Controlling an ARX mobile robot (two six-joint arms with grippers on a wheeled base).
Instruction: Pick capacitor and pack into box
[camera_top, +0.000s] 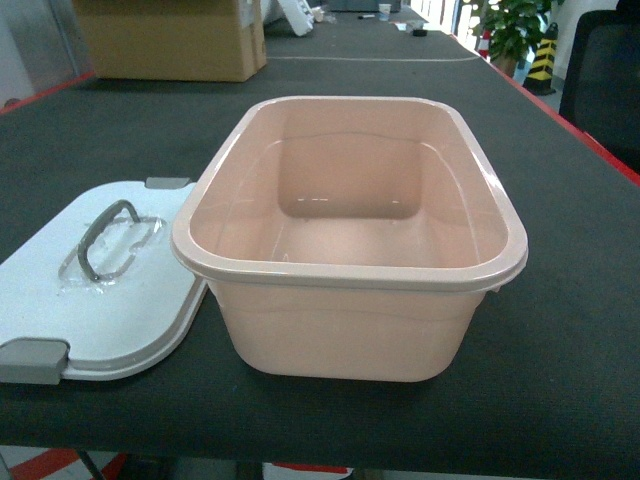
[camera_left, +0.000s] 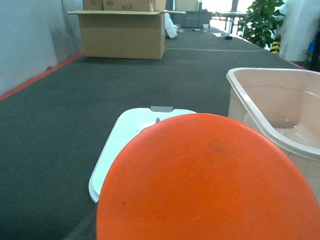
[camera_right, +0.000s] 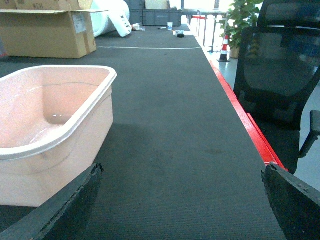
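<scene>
Big orange disc (camera_left: 210, 180) fills the bottom of the left wrist view, hiding most of the left gripper, its jaws part open around the disc. Right gripper (camera_right: 182, 210) is spread wide, nothing between the fingers. The pink box (camera_top: 350, 300) sits open on the dark table (camera_top: 570, 330), its white lid (camera_top: 100, 290) touching the box's left side. The orange disc is the capacitor.

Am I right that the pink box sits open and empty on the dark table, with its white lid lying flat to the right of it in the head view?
Not quite: the head view shows the white lid lying flat to the left of the pink box, not the right. The box is indeed open and empty on the dark table.
</scene>
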